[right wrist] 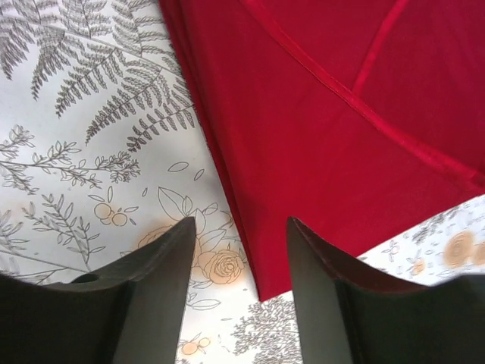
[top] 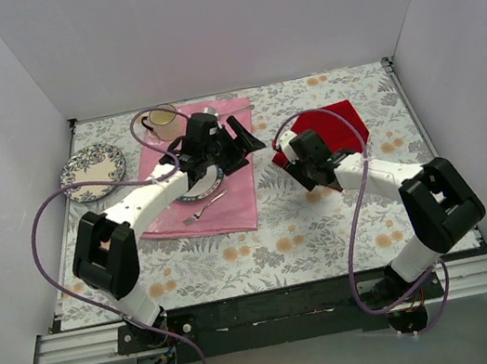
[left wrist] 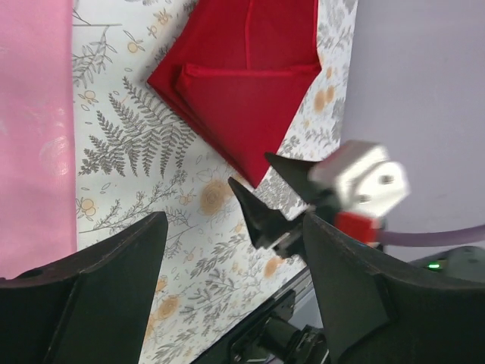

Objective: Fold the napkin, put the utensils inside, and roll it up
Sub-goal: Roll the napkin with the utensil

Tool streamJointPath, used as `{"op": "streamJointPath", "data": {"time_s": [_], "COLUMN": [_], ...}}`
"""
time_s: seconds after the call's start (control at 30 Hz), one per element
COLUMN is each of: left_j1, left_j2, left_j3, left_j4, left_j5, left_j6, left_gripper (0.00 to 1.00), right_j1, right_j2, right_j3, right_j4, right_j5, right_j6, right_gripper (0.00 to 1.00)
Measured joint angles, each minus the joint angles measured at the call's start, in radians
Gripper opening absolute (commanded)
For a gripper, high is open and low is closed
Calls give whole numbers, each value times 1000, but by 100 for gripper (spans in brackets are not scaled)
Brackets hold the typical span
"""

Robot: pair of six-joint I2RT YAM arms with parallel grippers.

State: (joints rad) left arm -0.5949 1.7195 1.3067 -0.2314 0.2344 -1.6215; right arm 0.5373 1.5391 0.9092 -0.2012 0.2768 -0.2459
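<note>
On the right half of the floral-patterned bench point(top: 325, 215), toward the far side, the napkin point(top: 326, 128) lies flat, a deep red cloth folded over on itself so that one layer with a stitched hem sits on top of another. One of its corners points toward the near-left, and the right end effector point(right wrist: 239, 227) hovers right at that corner.

In the right wrist view its two dark fingers point(right wrist: 144, 288) stand apart, with the napkin's corner lying in the gap between them. Nothing is clamped. Whether a fingertip touches the cloth I cannot tell, though red shows along the inner edge of the right-hand finger. From the left wrist view the same end effector appears as two pointed black tips, spread, just off the napkin's corner above the bench print.

The left end effector point(left wrist: 235, 224) is also wide apart and holds nothing; only the bench, the napkin and the other arm's tips show through its gap. In the overhead view it sits over the right edge of the pink cloth point(top: 228, 199), near the napkin but not on it.

A silver fork point(top: 203, 211) lies on the pink cloth near its front edge. A cup point(top: 162, 119) stands at the cloth's far corner, and a patterned plate point(top: 90, 168) rests on the bench to the left.
</note>
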Motion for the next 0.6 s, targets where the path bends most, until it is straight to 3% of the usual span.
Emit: {"op": "streamJointPath", "data": {"time_s": [0.2, 0.6], "left_j1": [31, 60], "left_j2": [-97, -115], "left_j3": [-72, -132], "left_j4": [0, 1], "left_j5": [-52, -69], "left_j6": [-71, -116], "left_gripper": [72, 71], "right_j1": [82, 126], "right_j2": [95, 180], "right_j3": [3, -2], "right_j4": [35, 99], "right_j5": [125, 260], "right_j6": [-102, -180], "right_gripper": [50, 43]}}
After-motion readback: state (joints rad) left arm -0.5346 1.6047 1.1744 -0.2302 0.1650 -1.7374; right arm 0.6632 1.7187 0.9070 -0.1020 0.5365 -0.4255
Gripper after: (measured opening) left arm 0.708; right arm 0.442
